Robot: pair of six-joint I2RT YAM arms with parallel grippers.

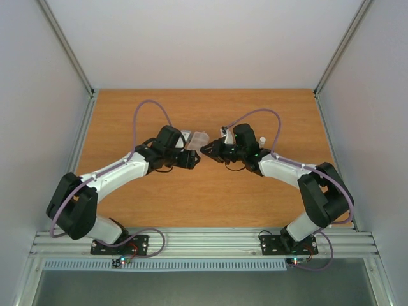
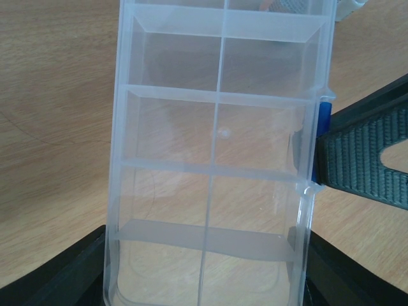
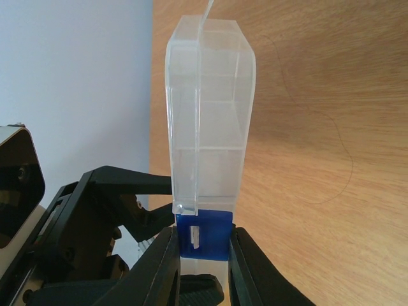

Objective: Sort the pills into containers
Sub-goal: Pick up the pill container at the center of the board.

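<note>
From above, the left gripper (image 1: pixel 190 157) and right gripper (image 1: pixel 205 151) meet at the flat clear plastic pill box (image 1: pixel 199 138); I can't read their jaws from here.

The left wrist view shows its jaws clamped across the box, and the cells (image 2: pixel 172 124) hold no pills.

The right wrist view shows that arm's jaws pinching the small blue plastic latch (image 3: pixel 204 234). Sorting looks unstarted.

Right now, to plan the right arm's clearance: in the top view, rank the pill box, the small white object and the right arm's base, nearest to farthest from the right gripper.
1. pill box, right at the tips of the right gripper, on its left.
2. small white object, farther right, beyond the forearm.
3. right arm's base, at the near edge, bottom right.
</note>
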